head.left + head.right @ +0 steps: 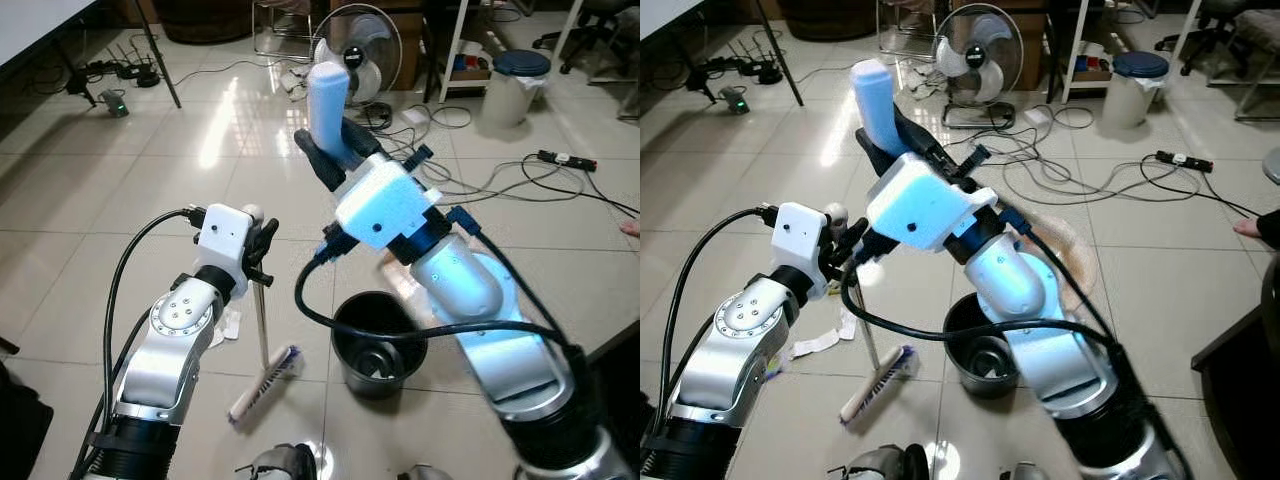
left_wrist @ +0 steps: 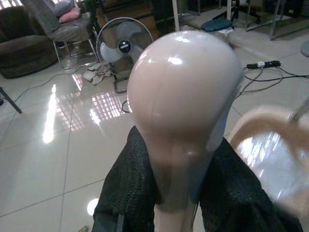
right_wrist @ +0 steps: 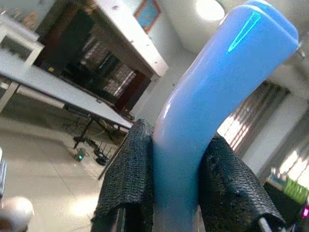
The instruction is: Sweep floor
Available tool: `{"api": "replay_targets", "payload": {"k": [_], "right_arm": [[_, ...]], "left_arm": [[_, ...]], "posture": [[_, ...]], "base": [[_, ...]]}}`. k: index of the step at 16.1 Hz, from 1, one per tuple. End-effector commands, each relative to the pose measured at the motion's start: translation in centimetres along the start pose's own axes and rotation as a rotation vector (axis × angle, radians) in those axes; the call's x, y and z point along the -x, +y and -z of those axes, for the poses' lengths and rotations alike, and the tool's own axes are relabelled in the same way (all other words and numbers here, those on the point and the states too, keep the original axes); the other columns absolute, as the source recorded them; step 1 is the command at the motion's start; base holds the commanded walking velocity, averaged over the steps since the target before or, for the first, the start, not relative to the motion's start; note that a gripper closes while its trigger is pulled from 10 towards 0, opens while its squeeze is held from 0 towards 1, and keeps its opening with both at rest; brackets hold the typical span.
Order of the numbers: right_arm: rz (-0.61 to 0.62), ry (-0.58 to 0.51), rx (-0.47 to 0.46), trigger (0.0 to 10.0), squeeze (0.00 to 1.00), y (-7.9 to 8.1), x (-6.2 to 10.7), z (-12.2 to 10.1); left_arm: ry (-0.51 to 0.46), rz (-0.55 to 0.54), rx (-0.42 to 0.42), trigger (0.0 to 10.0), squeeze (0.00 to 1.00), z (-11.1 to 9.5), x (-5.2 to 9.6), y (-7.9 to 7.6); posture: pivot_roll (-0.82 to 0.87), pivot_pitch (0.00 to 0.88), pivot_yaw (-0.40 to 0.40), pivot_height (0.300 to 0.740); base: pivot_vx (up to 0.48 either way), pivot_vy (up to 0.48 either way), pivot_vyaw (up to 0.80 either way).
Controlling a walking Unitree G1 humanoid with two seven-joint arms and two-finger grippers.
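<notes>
My left gripper (image 1: 262, 243) clamps the upright broom (image 1: 263, 330), brush on the floor (image 1: 120, 190) beside the bin (image 1: 378, 345); my right gripper (image 1: 325, 150) grips the blue dustpan handle (image 1: 326, 100) higher.

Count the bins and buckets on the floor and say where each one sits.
2. A black bucket stands on the tiles just in front of the robot, beside the broom head. A white bin with a blue lid stands far back on the right. Others may be hidden.
</notes>
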State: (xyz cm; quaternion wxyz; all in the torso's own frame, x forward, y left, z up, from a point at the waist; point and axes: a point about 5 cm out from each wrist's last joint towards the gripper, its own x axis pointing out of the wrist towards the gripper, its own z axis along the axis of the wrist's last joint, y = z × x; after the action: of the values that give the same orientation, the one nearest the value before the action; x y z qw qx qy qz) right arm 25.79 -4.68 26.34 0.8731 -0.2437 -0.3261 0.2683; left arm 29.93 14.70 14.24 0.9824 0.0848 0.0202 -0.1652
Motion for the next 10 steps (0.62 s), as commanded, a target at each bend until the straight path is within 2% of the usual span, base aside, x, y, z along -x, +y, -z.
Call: {"api": "replay_targets", "payload": {"k": [1,2,7,10], "right_arm": [[0.002,-0.037,0.029,10.0,0.0,-0.26,-0.28,-0.77],[-0.042,-0.037,0.102,10.0,0.0,0.08,-0.32,-0.69],[-0.065,-0.035,0.135,10.0,0.0,0.37,-0.09,-0.42],[-0.011,-0.039,0.15,10.0,0.0,-0.42,-0.2,-0.57]], "left_arm": [[-0.033,-0.013,-0.021,10.0,0.0,-0.78,-0.03,0.36],[-0.033,-0.013,-0.021,10.0,0.0,-0.78,-0.02,0.37],[-0.034,-0.014,-0.022,10.0,0.0,-0.8,-0.06,0.4],[-0.036,-0.021,-0.018,10.0,0.0,-0.82,-0.03,0.48]], "posture": [[-0.03,0.085,0.087,0.74],[-0.03,0.085,0.087,0.74],[-0.03,0.079,0.084,0.74],[-0.03,0.072,0.088,0.74]], "base": [[0.0,0.0,0.0],[0.0,0.0,0.0],[0.0,0.0,0.0],[0.0,0.0,0.0]]}}
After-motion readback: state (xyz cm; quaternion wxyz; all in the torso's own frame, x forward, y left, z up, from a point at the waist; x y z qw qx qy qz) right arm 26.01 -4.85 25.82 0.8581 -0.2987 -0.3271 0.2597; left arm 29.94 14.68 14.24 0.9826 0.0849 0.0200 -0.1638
